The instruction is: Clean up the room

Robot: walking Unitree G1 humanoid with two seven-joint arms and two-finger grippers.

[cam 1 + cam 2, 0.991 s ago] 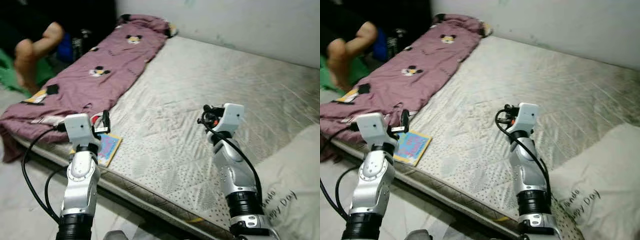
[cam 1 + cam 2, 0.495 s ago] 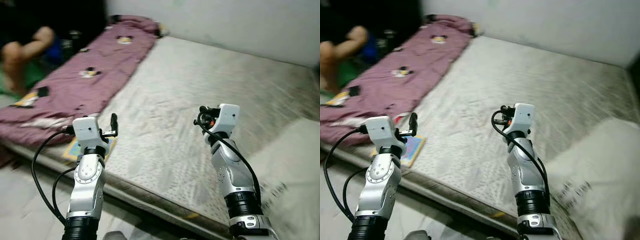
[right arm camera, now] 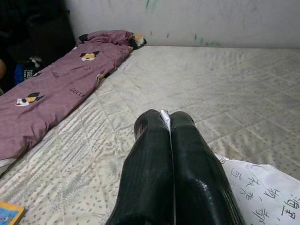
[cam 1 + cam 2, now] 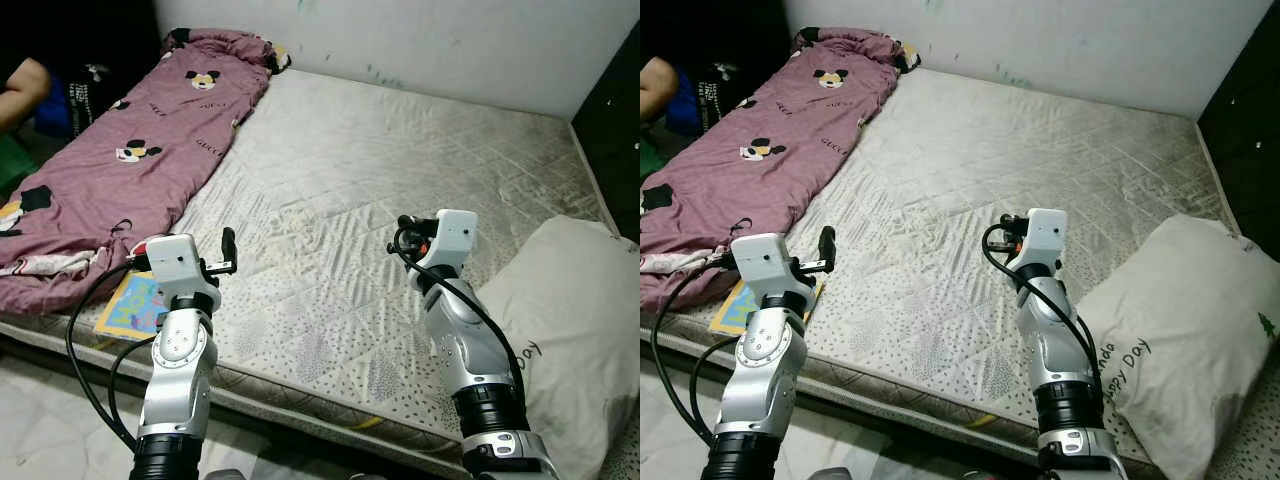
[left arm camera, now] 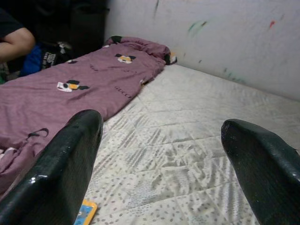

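Note:
A purple blanket with cartoon-mouse prints lies crumpled along the left side of a bare quilted mattress. A colourful book rests at the mattress's front left edge, just beside my raised left arm. A white pillow with writing on it lies at the front right. My left gripper is open, held above the front edge and pointing across the bed. Over the middle of the mattress, left of the pillow, my right gripper is shut with its fingers pressed together.
A person's arm shows at the far left beside the bed, with dark bags behind it. A dark cabinet stands at the far right. A white wall runs behind the mattress. Pale tiled floor lies before the bed.
The camera has swung to the right, so the pillow and cabinet now show more and the person less. My left arm stays at much the same height; the right arm holds its pose.

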